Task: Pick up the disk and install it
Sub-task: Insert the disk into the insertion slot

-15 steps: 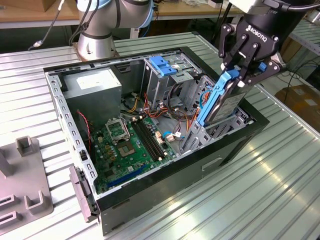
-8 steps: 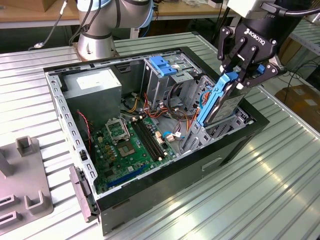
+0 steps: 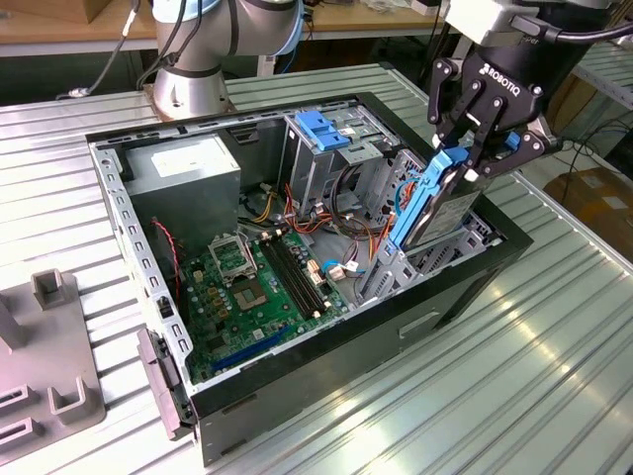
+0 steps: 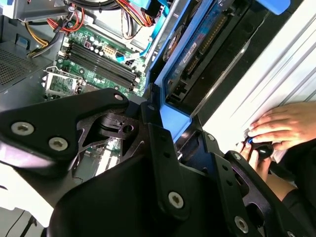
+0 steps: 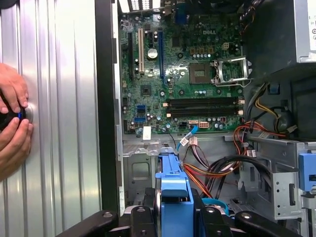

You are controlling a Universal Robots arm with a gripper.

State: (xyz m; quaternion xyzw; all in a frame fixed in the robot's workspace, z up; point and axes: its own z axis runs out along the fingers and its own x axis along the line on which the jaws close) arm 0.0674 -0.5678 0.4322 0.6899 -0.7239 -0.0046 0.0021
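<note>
A black robot gripper clamps the blue-framed dark grey disk on edge, aligned for the bay at the exterior view's right of the open black computer case.

White lettering runs across the black body of the gripper, on the exterior view's right. The motherboard carries a small white printed mark among its chips. A pale sticker sits on the power supply and a printed label on the disk, both too small to make out.

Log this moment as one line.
gripper: jaws shut on disk | disk: tilted on edge, lower end inside computer case | install: not yet seated
</note>
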